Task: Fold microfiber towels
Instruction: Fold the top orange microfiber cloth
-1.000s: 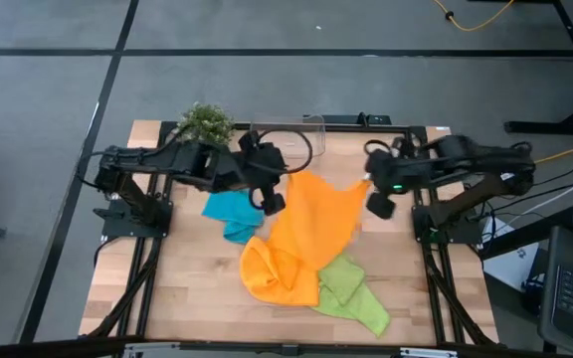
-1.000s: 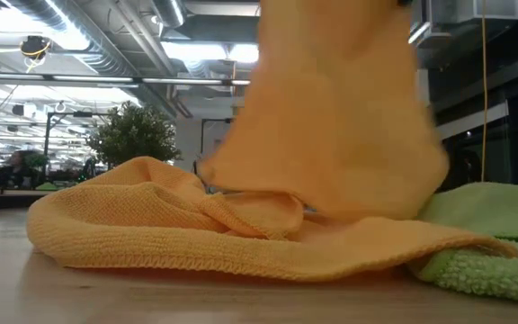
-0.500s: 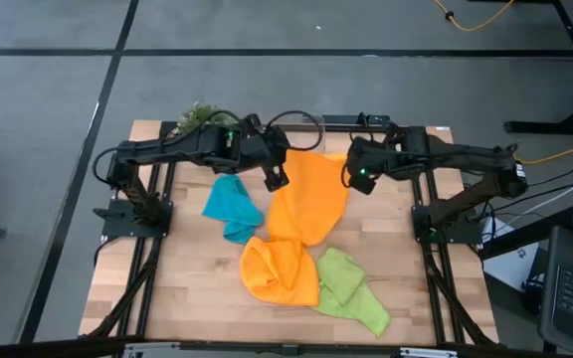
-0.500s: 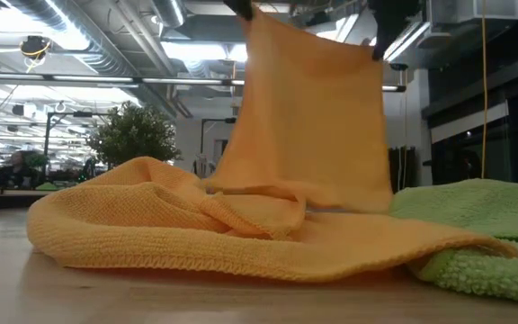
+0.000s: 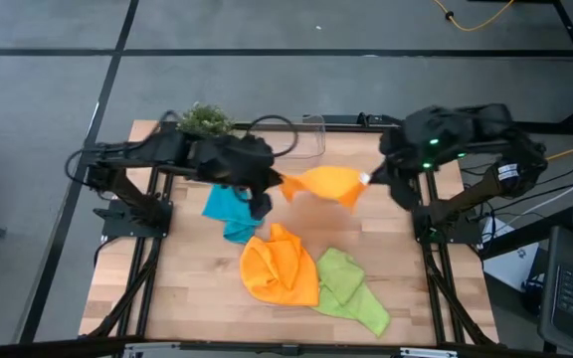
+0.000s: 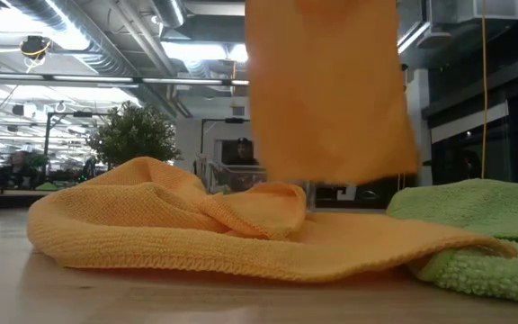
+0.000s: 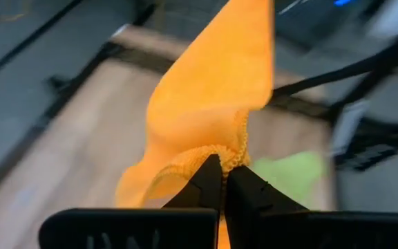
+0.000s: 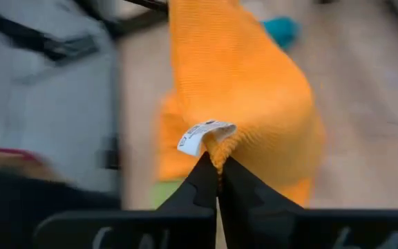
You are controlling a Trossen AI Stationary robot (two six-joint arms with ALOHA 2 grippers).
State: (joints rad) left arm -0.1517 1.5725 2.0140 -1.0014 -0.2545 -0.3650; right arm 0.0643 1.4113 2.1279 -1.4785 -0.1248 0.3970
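My left gripper (image 5: 275, 183) and right gripper (image 5: 371, 181) each pinch a corner of one orange towel (image 5: 324, 185), jaws clamped tight on the cloth, which hangs stretched between them above the table (image 5: 187, 278) (a white tag (image 8: 200, 136) shows at my right-hand corner). Below lie the second orange towel (image 5: 279, 268), the lime green towel (image 5: 351, 291) and the teal towel (image 5: 229, 213).

Evenly lit from bright ceiling strip lights (image 6: 79, 79), with soft shadows on the table (image 5: 197, 288). Motion-blurred in both wrist views, backgrounds smeared. Held orange towel (image 5: 328, 185) perhaps slightly blurred from above.
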